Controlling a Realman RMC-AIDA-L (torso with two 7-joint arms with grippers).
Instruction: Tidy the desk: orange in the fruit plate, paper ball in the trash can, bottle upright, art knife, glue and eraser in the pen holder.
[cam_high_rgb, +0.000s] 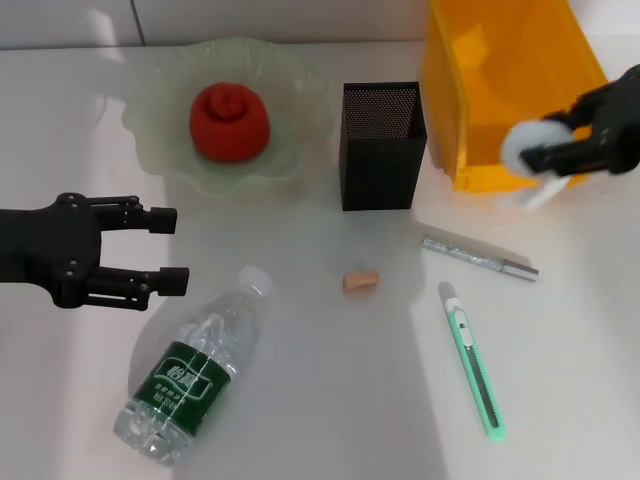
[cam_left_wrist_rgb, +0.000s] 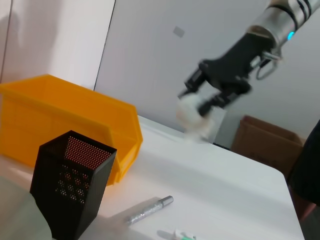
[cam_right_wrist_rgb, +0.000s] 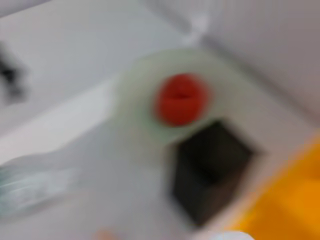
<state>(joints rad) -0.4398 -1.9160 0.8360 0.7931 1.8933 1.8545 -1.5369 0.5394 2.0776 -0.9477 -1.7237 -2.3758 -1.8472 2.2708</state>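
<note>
From the head view, I see my right gripper (cam_high_rgb: 545, 155) clamped on the white paper ball (cam_high_rgb: 528, 146), raised over the front edge of the yellow trash can (cam_high_rgb: 480, 80); my left gripper (cam_high_rgb: 165, 250) hangs spread open just above the lying bottle (cam_high_rgb: 195, 370). The left wrist view shows the right arm reaching in from above, ball (cam_left_wrist_rgb: 192, 116) pinched beside the bin (cam_left_wrist_rgb: 65, 125). The right wrist view is blurred, showing the orange (cam_right_wrist_rgb: 180, 99) in the fruit plate (cam_right_wrist_rgb: 135, 95).
</note>
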